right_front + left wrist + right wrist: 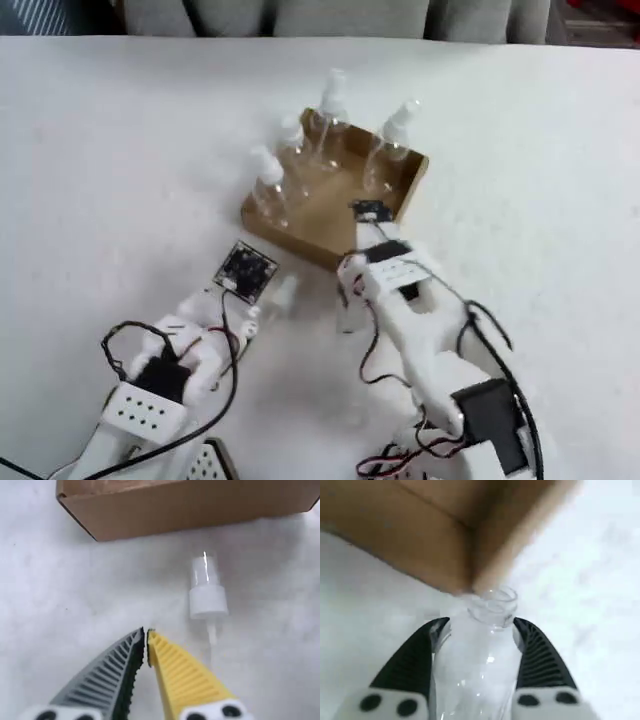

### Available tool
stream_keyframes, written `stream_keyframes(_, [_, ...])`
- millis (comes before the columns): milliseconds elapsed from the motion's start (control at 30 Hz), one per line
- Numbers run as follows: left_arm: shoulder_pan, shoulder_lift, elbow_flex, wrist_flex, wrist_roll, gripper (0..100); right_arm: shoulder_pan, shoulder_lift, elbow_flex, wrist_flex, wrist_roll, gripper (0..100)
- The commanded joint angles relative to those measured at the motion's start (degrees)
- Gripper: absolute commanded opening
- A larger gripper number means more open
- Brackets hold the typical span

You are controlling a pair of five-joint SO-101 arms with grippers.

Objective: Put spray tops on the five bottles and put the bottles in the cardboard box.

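- Right gripper (480,624) is clamped on the open-necked bottle (487,650), just beside a corner of the box (175,510).
- Left gripper (146,635) is pressed together and empty, near the spray top (207,592), which lies on its side on the table (120,150).
- Risk: shut fingers would shove the top away, so they need to open first.
- Risk: the thin tube may bend or miss the narrow neck, and the bottle may tilt in the grip when pushed.
- Four capped bottles (325,125) stand in the box. The box wall crowds the capping approach.
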Motion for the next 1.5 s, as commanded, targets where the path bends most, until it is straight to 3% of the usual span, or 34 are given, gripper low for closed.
stream_keyframes(0, [-0.1,-0.7,-3.7,0.1,-0.1,3,8.9,-7.3,-5.3,5.1,12.5,1.5])
stream_keyframes(67, [-0.1,-0.7,-4.7,0.5,0.0,3,14.2,-10.5,-5.4,5.0,17.2,1.5])
stream_keyframes(167, [0.0,-0.5,-8.2,3.3,0.2,2,19.4,-13.2,-4.7,3.2,18.4,1.5])
stream_keyframes(500, [11.2,-0.2,-18.9,16.2,-0.1,3,25.9,-13.3,2.6,-7.6,18.9,1.5])
stream_keyframes(633, [11.6,1.5,-21.1,15.9,-0.4,3,28.4,-13.3,4.7,-10.7,19.0,1.5])
stream_keyframes(800, [14.2,15.3,-26.0,15.3,-0.4,4,31.2,-13.3,7.4,-13.8,22.5,1.5])
stream_keyframes(1133, [13.8,38.0,-33.1,8.6,0.1,25,35.3,-13.3,10.8,-15.6,26.5,1.5])
stream_keyframes(1467, [11.6,49.5,-35.5,0.5,0.0,25,35.0,-13.3,11.1,-16.0,26.6,1.5])
